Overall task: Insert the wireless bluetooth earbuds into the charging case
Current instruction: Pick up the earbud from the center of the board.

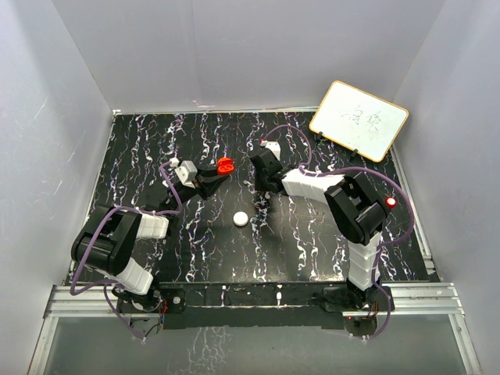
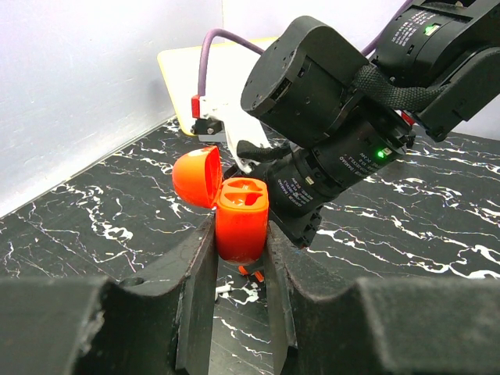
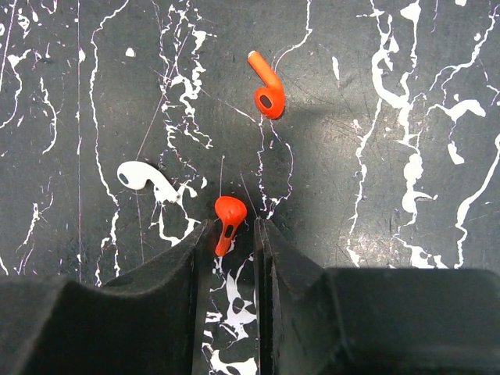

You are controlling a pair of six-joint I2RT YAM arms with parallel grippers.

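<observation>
Two glossy orange earbuds showed: the free earbud lay on marbled tabletop at 12 o'clock from the right gripper, whose narrow jaws flanked the second earbud, grip unclear. The left gripper clamped the rounded, lid-open charging case.

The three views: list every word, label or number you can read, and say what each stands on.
Nothing can be quoted.
On the whiteboard: faint handwriting, too small to read.
On the right arm: white print on its black housing, too blurred to read.
On the case and earbuds: no marks seen.
</observation>
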